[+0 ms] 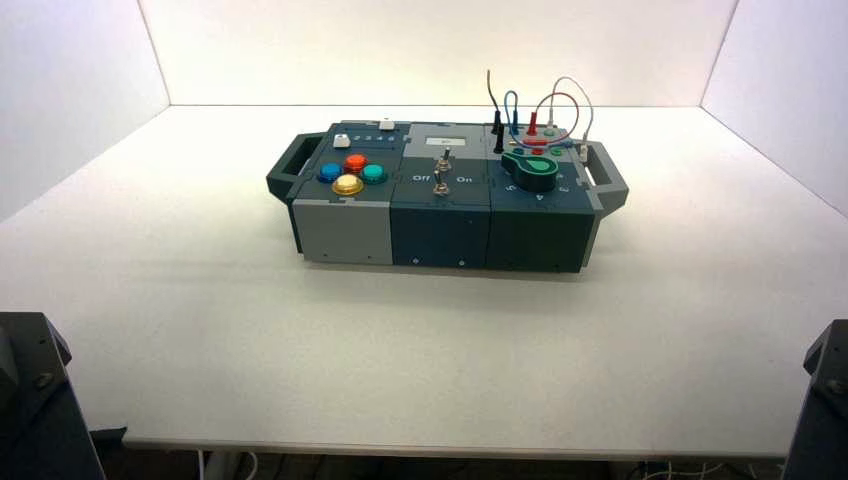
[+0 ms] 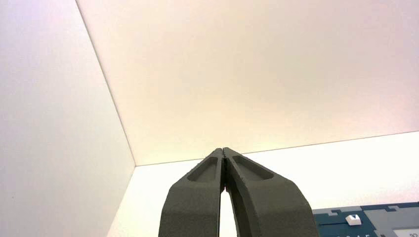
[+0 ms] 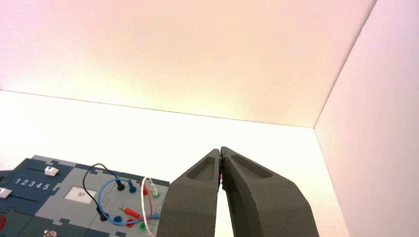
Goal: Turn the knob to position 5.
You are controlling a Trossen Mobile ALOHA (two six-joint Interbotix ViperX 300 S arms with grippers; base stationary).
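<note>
From the high view, the dark modular box (image 1: pixel 445 200) sits mid-way across the white surface (image 1: pixel 420 340), and the green teardrop-shaped rotary knob (image 1: pixel 532 171) stands on its right-hand module, in front of the looped wires (image 1: pixel 540 115). White digits ring the knob's near side, but which is 5 and where the tip points cannot be read here. Both arms are parked at the near corners, well apart from the box, so the task looks not yet begun.

In the left wrist view, the left claw (image 2: pixel 224 150) is closed on nothing, aimed past the box's far corner.

In the right wrist view, the right claw (image 3: pixel 220 150) is likewise closed and empty; the knob is out of sight. The nearer right arm would likely need to reach in, open, and straddle the knob.
</note>
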